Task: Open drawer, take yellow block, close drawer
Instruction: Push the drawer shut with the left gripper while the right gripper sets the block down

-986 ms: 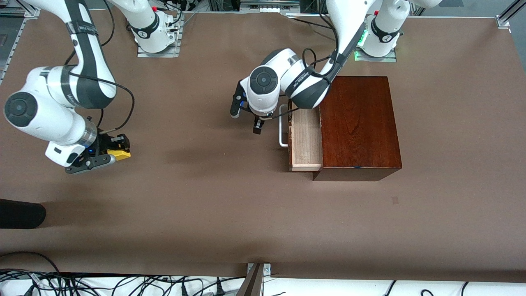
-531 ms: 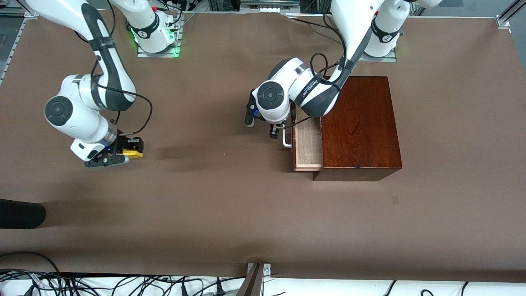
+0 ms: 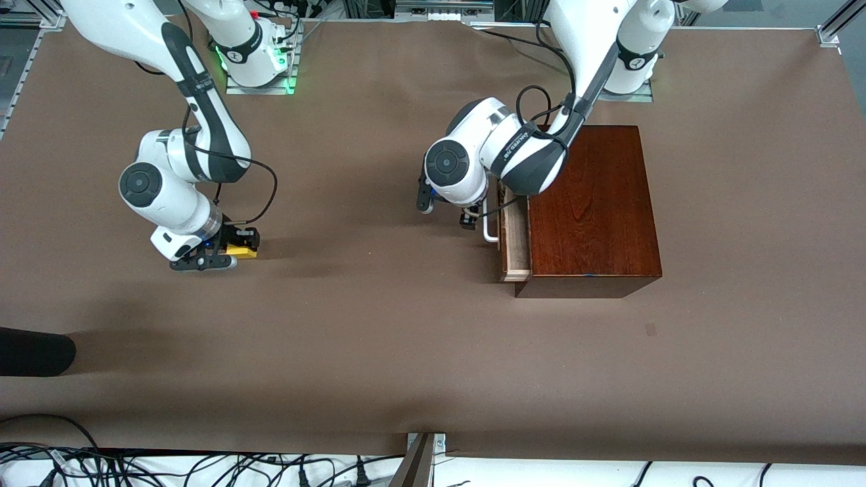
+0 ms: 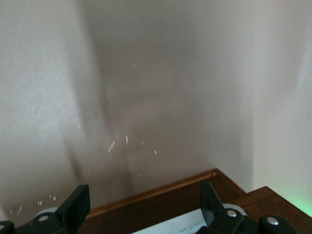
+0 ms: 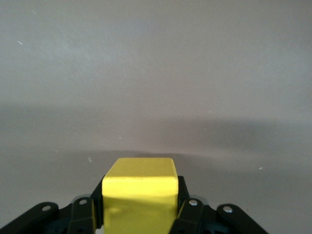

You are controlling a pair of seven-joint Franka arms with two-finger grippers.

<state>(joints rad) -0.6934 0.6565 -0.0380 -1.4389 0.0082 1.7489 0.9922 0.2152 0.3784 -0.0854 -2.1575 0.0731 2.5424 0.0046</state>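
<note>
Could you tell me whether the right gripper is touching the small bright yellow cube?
Touching: in the right wrist view, the right gripper has its black fingers pressed against both sides of the small bright yellow cube.

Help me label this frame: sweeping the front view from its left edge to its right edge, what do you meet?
right gripper → yellow block it holds → left gripper at the white handle → drawer, slightly open → mahogany box.
</note>
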